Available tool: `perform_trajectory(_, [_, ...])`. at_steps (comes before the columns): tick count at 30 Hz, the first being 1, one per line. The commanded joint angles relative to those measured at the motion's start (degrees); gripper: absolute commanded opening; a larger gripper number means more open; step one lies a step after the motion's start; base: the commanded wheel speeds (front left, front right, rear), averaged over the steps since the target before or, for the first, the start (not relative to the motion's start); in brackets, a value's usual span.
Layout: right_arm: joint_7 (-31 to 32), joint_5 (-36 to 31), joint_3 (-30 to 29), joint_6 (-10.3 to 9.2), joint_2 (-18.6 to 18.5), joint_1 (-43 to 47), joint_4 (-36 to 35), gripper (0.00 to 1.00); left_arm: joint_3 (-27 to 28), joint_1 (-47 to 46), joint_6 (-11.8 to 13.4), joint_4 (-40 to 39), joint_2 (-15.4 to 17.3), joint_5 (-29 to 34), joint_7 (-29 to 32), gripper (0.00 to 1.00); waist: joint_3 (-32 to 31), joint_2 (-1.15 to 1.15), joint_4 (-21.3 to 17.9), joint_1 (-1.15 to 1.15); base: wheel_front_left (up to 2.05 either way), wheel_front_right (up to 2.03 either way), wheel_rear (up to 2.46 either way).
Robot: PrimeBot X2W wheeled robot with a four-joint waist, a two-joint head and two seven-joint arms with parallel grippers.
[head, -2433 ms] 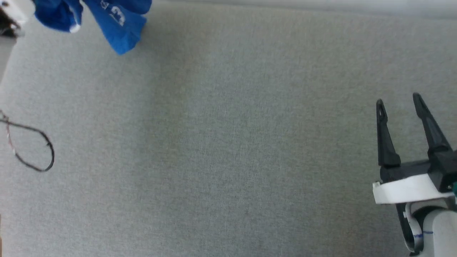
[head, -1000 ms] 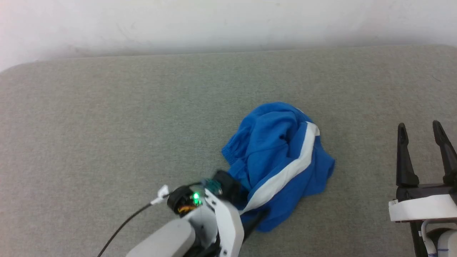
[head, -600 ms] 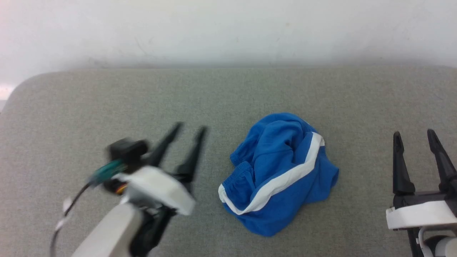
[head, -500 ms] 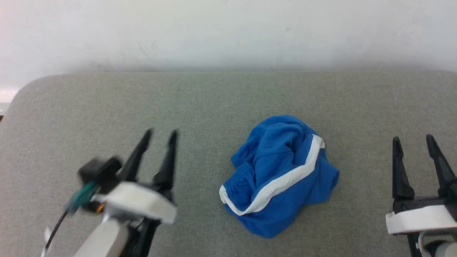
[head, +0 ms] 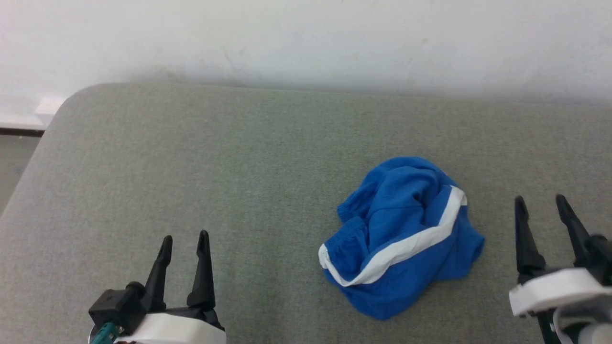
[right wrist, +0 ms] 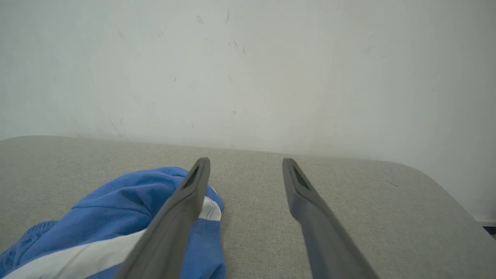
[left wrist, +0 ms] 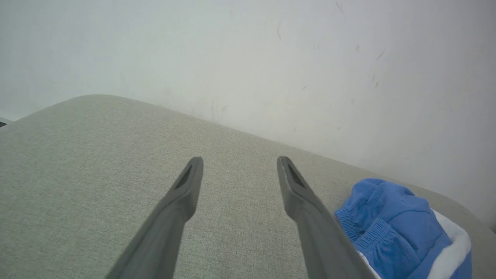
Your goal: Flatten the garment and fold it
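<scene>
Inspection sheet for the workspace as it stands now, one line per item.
Surface: grey fabric pad, rounded corners, flat.
Job's things: blue shorts lie in a crumpled heap right of centre, white stripe and gathered waistband on top; not flattened, not folded.
Clutter: nothing seen.
Grippers: left hand open, low at the near left, well apart from the shorts. Right hand open, at the near right, beside the shorts with a gap between. Neither holds anything.
Cables: teal plug at the left hand's base; nothing seen loose on the pad.
Surroundings: scuffed white wall behind the pad; strip of floor past its left edge.
</scene>
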Motion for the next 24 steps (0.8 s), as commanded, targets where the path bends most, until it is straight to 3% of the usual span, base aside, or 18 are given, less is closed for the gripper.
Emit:
perform_trajectory(1, [1.20,-0.15,0.40,-0.09,0.05,-2.07,0.25,1.00,0.66,-0.70,-0.79,0.28,-0.61,0.83,-0.26,1.00,1.12,0.00,1.50,0.01,0.00,0.00,0.00])
perform_trajectory(10, [23.60,-4.12,1.39,-0.09,-0.62,-12.20,7.41,1.00,3.05,-3.88,-6.51,3.46,-5.06,3.91,-0.26,1.00,5.34,0.00,3.69,0.01,0.00,0.00,0.00])
perform_trajectory(15, [36.28,-4.26,1.84,-0.09,-3.34,-12.66,10.30,1.00,4.20,-4.91,-9.03,5.52,-7.03,4.96,-0.27,1.00,6.71,0.00,5.15,0.01,0.00,0.00,0.00])
perform_trajectory(21, [40.80,-1.75,4.30,-0.09,-5.02,-11.51,10.67,1.00,5.54,-5.45,-10.94,6.95,-8.60,6.22,-0.27,1.00,7.17,0.00,5.96,0.01,0.00,0.00,0.00])
perform_trajectory(22, [40.95,-1.34,4.78,-0.09,-5.12,-11.33,11.02,0.76,5.70,-5.48,-11.19,7.18,-8.79,6.40,-0.27,1.00,7.10,0.00,5.98,0.01,0.00,0.00,0.00])
perform_trajectory(23, [40.98,-0.90,5.08,-0.09,-4.97,-11.23,11.28,0.36,5.85,-5.49,-11.42,7.40,-8.97,6.55,-0.27,1.00,7.00,0.00,5.94,0.01,0.00,0.00,0.00])
perform_trajectory(24, [40.73,-0.59,5.53,-0.09,-4.84,-11.22,11.39,0.23,5.98,-5.49,-11.65,7.63,-9.12,6.69,-0.27,1.00,6.81,0.00,5.81,0.01,0.00,0.00,0.00])
